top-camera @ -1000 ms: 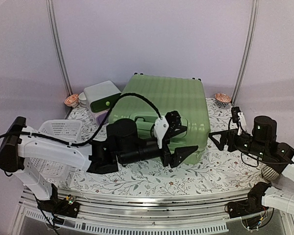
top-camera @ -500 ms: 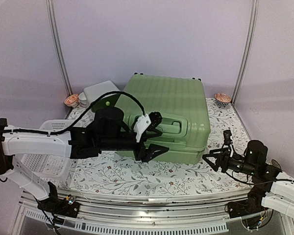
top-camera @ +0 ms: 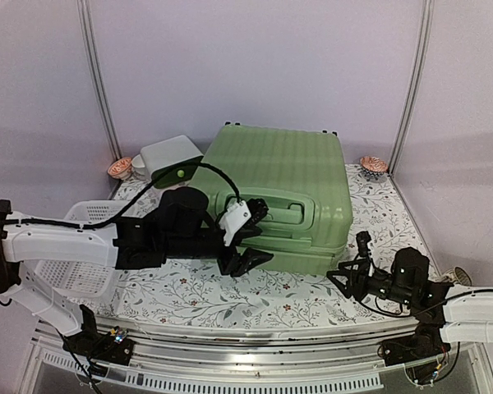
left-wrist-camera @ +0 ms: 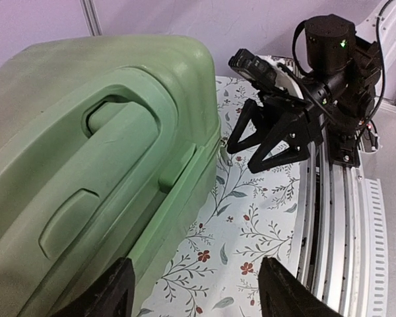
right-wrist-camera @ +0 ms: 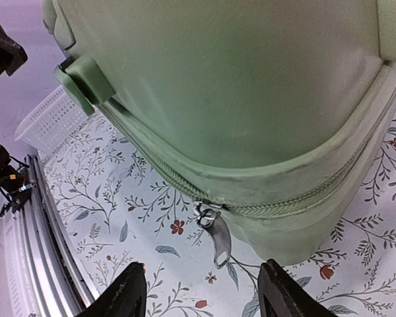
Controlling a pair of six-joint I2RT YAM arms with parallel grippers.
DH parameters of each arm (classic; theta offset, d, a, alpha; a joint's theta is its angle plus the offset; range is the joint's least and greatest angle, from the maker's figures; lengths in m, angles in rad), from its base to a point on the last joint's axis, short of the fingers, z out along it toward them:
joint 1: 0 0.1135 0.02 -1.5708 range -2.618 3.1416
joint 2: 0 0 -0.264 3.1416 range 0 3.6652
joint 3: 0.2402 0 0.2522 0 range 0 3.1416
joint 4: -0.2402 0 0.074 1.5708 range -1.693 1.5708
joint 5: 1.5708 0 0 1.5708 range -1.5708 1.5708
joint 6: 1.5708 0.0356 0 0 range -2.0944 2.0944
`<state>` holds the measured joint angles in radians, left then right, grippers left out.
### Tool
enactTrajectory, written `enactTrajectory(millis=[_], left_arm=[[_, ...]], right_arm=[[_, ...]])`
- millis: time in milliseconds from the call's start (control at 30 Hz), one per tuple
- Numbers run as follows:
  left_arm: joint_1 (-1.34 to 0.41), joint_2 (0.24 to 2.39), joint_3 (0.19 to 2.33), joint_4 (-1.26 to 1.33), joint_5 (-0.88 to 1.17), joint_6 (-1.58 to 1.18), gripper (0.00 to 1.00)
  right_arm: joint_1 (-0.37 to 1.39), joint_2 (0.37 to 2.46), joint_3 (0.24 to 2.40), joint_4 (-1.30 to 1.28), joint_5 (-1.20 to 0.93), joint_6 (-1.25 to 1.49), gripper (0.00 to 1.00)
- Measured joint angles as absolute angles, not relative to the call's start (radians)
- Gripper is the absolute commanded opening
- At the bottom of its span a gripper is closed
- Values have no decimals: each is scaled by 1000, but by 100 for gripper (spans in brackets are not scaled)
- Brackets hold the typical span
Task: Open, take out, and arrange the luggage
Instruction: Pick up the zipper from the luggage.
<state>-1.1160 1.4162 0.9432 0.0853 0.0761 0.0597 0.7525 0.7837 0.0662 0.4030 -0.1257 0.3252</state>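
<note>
The luggage (top-camera: 287,185) is a light-green ribbed suitcase lying flat and closed at the table's middle back. Its green handle (top-camera: 276,213) faces the front. My left gripper (top-camera: 257,239) is open and empty, low at the suitcase's front side below the handle; the left wrist view shows the luggage (left-wrist-camera: 86,165) left of my gripper (left-wrist-camera: 198,290). My right gripper (top-camera: 345,264) is open and empty at the near right corner. In the right wrist view the metal zipper pull (right-wrist-camera: 215,239) hangs from the corner's zip, just ahead of my gripper (right-wrist-camera: 201,294), which is not touching it.
A white perforated basket (top-camera: 90,246) lies at the left under my left arm. A white-and-green box (top-camera: 171,160) stands at the back left. Small pink cup-like items sit at the back left (top-camera: 120,169) and back right (top-camera: 374,164). A metal rail (top-camera: 255,361) runs along the front edge.
My left arm has drawn back left and dropped lower along the suitcase front. My right arm has come down and in toward the suitcase's near right corner. Both grippers stay open.
</note>
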Motion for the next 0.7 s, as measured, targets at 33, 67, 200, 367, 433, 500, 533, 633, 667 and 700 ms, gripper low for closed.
enactTrajectory(millis=[33,67,200,367,433,500,533,633,667,700], left_arm=[[-1116,1416,943,84,73,60,66],[-1116,1417,943,83,70,60,66],[-1116,1424,943,83,62,60,66],[-1113,1427,941,82,46,64,66],[-1111,1428,941,82,40,67,66],[-1110,1431,941,82,38,70,66],[-1109,1433,941,81,37,71,66],[-1106,1442,941,69,32,77,66],[-1105,1443,941,65,31,78,66],[-1105,1444,941,61,29,80,66]], right_arm=[[768,802,62,420,-104,320,55],[781,817,59,436,-83,318,53],[812,859,49,503,-7,315,48],[827,929,49,602,59,309,46],[831,970,51,629,75,301,44],[834,1000,52,641,81,295,38],[836,1014,52,647,86,295,35],[839,1042,53,661,101,296,29],[839,1045,53,665,103,297,28],[840,1049,53,668,106,299,26]])
